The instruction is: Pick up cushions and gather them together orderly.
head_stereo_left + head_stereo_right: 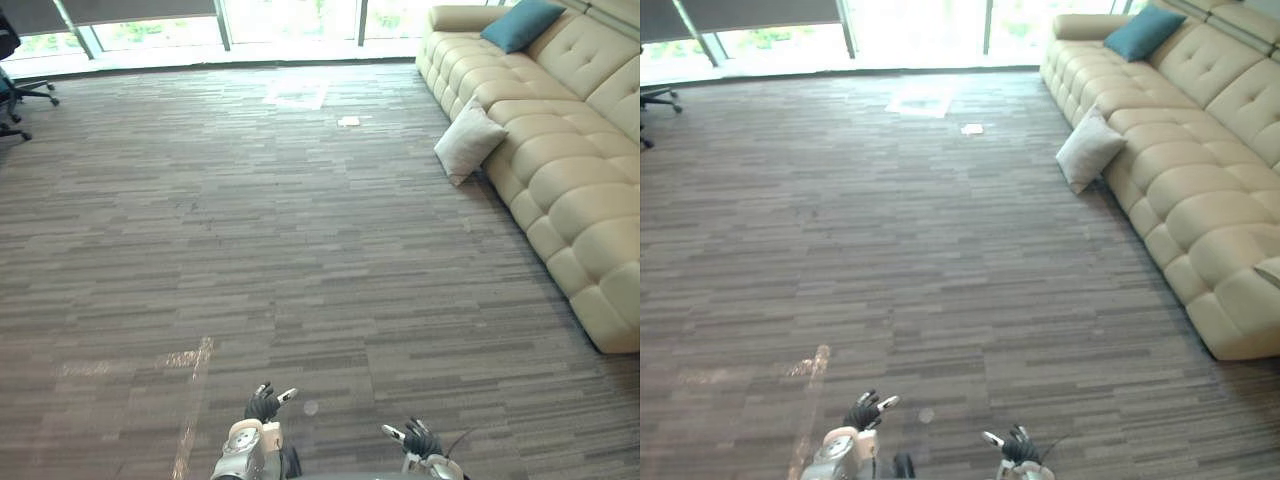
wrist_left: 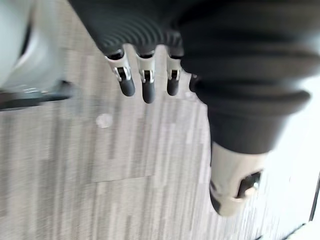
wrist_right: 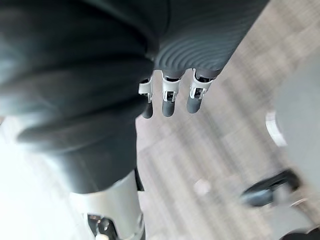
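Observation:
A white cushion stands on the carpet, leaning against the front of the beige sofa at the right. A teal cushion rests on the sofa's far end against the backrest. My left hand hangs low at the bottom of the eye views, far from both cushions, with relaxed fingers over bare carpet. My right hand hangs beside it at the bottom right, its fingers also loose and holding nothing.
Grey striped carpet spreads between me and the sofa. A small flat white object lies on the floor near the windows. An office chair stands at the far left. A pale edge of something lies on the sofa's near seat.

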You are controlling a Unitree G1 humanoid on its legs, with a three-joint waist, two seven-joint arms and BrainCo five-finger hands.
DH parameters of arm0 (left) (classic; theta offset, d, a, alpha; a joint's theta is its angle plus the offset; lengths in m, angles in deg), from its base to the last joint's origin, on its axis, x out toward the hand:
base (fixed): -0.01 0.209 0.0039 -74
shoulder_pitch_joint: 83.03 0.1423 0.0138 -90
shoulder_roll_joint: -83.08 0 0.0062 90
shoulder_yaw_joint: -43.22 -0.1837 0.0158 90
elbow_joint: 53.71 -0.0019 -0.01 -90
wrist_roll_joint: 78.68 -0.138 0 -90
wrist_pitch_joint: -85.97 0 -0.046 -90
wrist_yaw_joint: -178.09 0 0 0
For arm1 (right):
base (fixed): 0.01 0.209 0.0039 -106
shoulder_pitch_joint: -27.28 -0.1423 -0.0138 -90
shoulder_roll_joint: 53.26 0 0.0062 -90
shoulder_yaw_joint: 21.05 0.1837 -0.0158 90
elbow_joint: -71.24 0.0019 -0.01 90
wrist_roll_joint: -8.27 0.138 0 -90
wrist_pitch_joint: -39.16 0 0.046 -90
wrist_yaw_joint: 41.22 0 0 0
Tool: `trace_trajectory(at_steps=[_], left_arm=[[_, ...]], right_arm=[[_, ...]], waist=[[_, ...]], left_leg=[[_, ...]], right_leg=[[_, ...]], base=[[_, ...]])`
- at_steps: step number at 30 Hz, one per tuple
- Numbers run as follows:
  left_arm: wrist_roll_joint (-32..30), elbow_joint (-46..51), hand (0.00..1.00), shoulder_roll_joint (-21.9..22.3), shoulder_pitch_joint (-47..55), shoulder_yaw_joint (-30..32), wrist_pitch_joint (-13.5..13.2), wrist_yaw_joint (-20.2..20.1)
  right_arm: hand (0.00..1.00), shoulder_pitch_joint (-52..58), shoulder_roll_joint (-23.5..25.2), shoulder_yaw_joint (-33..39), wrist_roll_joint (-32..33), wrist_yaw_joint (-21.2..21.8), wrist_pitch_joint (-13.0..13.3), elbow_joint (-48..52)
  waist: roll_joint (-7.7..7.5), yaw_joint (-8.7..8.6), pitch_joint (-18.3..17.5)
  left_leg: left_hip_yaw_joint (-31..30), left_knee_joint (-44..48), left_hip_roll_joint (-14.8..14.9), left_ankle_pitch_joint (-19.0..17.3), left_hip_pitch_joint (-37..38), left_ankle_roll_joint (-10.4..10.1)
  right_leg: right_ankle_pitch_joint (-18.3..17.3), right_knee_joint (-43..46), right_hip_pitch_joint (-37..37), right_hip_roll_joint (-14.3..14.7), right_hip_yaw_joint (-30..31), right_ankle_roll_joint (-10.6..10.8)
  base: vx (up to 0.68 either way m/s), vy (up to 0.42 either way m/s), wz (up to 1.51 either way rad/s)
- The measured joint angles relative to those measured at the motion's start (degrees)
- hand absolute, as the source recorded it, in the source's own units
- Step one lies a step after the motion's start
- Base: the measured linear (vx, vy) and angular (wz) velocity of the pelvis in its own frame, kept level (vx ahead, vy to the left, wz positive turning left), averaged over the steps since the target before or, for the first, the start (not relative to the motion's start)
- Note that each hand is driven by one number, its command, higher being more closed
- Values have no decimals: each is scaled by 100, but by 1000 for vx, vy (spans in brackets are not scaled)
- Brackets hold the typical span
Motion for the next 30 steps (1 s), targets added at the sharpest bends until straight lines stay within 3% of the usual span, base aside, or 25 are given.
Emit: trace_trajectory(at_steps=[2,3,5,7,8,9,11,12,13,14,15,16,17,18,19,21,22,25,26,27,29,30], left_arm=[[6,-38,0,39,-2,-86,18,3],[6,-37,0,35,-17,-78,17,5],[6,-36,0,19,-96,-62,16,18],[3,-31,0,43,-224,-74,8,70],[-1,-33,0,22,-281,-88,-2,67],[-4,-176,0,78,-336,-103,-12,71],[-9,-211,0,83,-360,-102,-8,48],[-16,-212,0,125,-323,-75,4,53],[-17,-220,0,123,-246,-51,7,64],[-15,-221,0,128,-240,-16,7,63],[-9,-189,0,124,-209,102,6,44],[-3,-83,0,124,-114,171,5,53],[-3,-51,0,123,-65,169,5,65],[6,150,0,128,20,118,-2,59],[21,237,0,131,35,138,-37,67],[37,260,0,131,45,145,-37,73],[62,273,0,128,44,151,-44,70],[72,372,0,129,75,157,-58,67],[77,399,0,150,95,169,-91,70],[119,388,0,98,112,198,-135,77],[121,382,0,74,148,192,-143,70],[122,366,0,61,147,186,-125,70]], right_arm=[[0,34,-80,49,3,1,24,172],[0,2,-88,81,4,5,56,191],[0,-65,-112,176,4,2,79,152],[0,-71,-111,267,24,4,94,132],[0,-65,-116,275,13,-1,94,99],[0,-213,-215,349,38,7,94,-54],[0,-321,-274,354,8,-6,88,-97],[0,-317,-269,436,27,-2,74,-98],[0,-275,-268,446,16,-9,61,-88],[0,-232,-256,420,17,-5,53,-78],[0,-207,-247,347,17,-10,44,-78],[0,-244,-257,204,16,-32,38,-73],[0,-252,-261,146,18,-40,36,-73],[0,-215,-271,0,49,-39,24,-59],[0,-200,-258,52,58,-39,20,-44],[0,-134,-258,57,62,-48,16,-33],[0,-79,-265,53,60,-54,2,-34],[0,62,-270,39,56,-57,-26,-45],[0,101,-251,13,55,-57,-31,-84],[0,92,-171,-16,38,-51,-45,-81],[0,211,-1,-82,3,-34,-41,-59],[0,222,32,-152,2,-30,-42,-57]], waist=[[110,-67,82],[152,-133,106],[186,-238,167],[163,-278,178],[44,-329,152],[230,-388,220],[341,-392,231],[432,-440,242],[514,-475,203],[518,-488,210],[496,-473,232],[543,-416,258],[499,-391,286],[449,-146,299],[444,-28,297],[440,-29,292],[417,-16,281],[374,59,201],[345,144,146],[144,169,-29],[-187,135,-137],[-234,133,-131]], left_leg=[[17,-202,29,-8,468,14],[15,-277,78,-74,692,119],[4,-546,168,-109,1195,175],[-119,-791,199,-147,1561,197],[-351,-920,106,-211,1737,129],[-625,-993,221,-191,1945,76],[-799,-845,302,118,1895,-300],[-967,-534,399,294,1888,-546],[-1175,348,620,491,1626,-926],[-1364,1112,738,741,1329,-1335],[-1574,2482,899,931,719,-1823],[-1463,3785,1056,855,94,-1791],[-1347,4063,1098,744,-103,-1677],[-472,3489,1208,-28,-866,-837],[-200,2392,1106,-139,-1071,-793],[-140,1227,920,-57,-1409,-744],[-152,722,831,83,-1538,-642],[-136,-27,656,553,-1822,-675],[-129,124,635,1043,-1835,-558],[-14,284,427,859,-1864,-317],[208,486,77,451,-1582,-75],[227,459,-27,303,-1362,-18]], right_leg=[[-448,25,-631,-19,-389,-339],[-651,-190,-1001,3,-635,-487],[-890,-1192,-1418,60,-1089,-811],[-645,-2637,-1723,100,-1295,-927],[-32,-3666,-1716,68,-1195,-995],[60,-3428,-1622,114,-1339,-1278],[-284,-3153,-1665,143,-1339,-1369],[-528,-2944,-1539,129,-1449,-1531],[-781,-2980,-1204,171,-1608,-1627],[-873,-3095,-954,197,-1666,-1648],[-919,-3372,-559,253,-1731,-1712],[-927,-3762,-32,379,-1668,-1797],[-967,-3928,159,431,-1604,-1870],[-1022,-4676,995,434,-1325,-1894],[-1123,-4758,1212,358,-1158,-1752],[-1310,-4764,1473,278,-1016,-1660],[-1469,-4839,1676,189,-905,-1581],[-1700,-5374,2387,-29,-579,-1275],[-1746,-5283,2414,-97,-369,-1203],[-1729,-5078,2350,-323,-124,-1138],[-1280,-3905,1973,-630,211,-469],[-925,-3137,1737,-593,365,-330]], base=[[478,102,-8],[483,13,5],[546,-80,24],[587,-207,44],[576,-231,47],[554,-221,38],[503,-242,15],[593,-327,31],[496,-269,39],[488,-242,41],[448,-203,3],[419,-174,-20],[587,-126,-91],[575,-30,-116],[705,39,-128],[507,130,-69],[633,223,-46],[746,333,-57],[580,315,-77],[844,469,-53],[765,406,-25],[648,313,-32]])
